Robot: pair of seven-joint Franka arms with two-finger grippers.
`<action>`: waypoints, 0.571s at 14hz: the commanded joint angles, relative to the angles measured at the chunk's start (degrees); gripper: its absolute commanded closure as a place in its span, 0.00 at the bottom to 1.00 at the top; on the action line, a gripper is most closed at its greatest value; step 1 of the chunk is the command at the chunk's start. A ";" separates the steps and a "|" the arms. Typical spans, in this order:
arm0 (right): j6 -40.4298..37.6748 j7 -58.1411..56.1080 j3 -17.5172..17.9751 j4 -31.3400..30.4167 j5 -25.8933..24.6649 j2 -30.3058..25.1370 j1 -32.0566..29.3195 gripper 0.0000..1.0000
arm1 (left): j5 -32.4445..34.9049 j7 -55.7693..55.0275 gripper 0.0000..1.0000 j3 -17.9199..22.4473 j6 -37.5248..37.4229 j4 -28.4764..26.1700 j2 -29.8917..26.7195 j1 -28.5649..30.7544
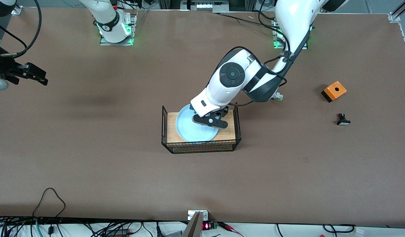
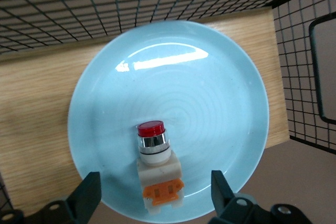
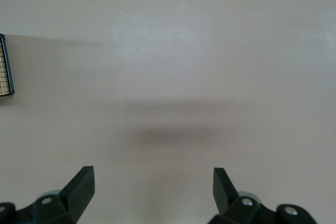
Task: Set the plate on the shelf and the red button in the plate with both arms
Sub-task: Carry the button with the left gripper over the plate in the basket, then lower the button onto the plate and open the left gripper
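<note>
Brown and matte, the surface (image 1: 90, 158) fills nearly the whole front view, with a black wire basket (image 1: 165, 125) on a wooden floor sitting just below the frame's centre. One plate (image 1: 189, 130), pale blue and ringed, lies flat inside that basket, and in the left wrist view one red button (image 2: 157, 174) rests on it, lying on its side with the red tip toward the plate's middle and the orange band toward the rim at the lower centre of that frame. The left gripper (image 1: 211, 119) hangs directly over the plate, its fingers (image 2: 86, 195) spread wide on either side of the button with clear gaps, touching nothing. The right gripper (image 1: 31, 75) waits at the upper left edge of the front view over bare surface, fingers (image 3: 81, 184) likewise parted and empty. By the look of it, both task things already sit where they belong, so the step in hand is the release and retreat; the next move calls for a straight lift of the left arm, keeping clear of the basket's wire walls and not brushing the button, which could roll on the smooth plate. Counting the rest: one orange box (image 1: 334, 90) with a black hole at the centre right of the front view, and just below it one small dark part (image 1: 343, 119) with a pale face.
</note>
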 commanded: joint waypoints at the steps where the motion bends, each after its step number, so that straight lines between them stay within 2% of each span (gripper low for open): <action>1: -0.36 -0.97 0.19 1.12 0.23 0.38 -0.25 0.00 | 1.36 -0.38 0.00 0.19 -9.12 0.02 -6.37 3.49; 4: -0.36 -0.97 0.19 1.12 0.14 0.38 -0.25 0.00 | 1.36 -0.12 0.00 -0.16 -22.13 0.19 -12.53 10.43; 6: -0.36 -0.97 0.19 1.12 0.14 0.38 -0.25 0.00 | 1.36 1.19 0.00 -0.25 -27.86 0.28 -15.60 15.18; 8: -0.36 -0.97 0.19 1.12 0.05 0.38 -0.25 0.00 | 1.54 7.23 0.00 0.28 -32.34 0.28 -17.37 18.17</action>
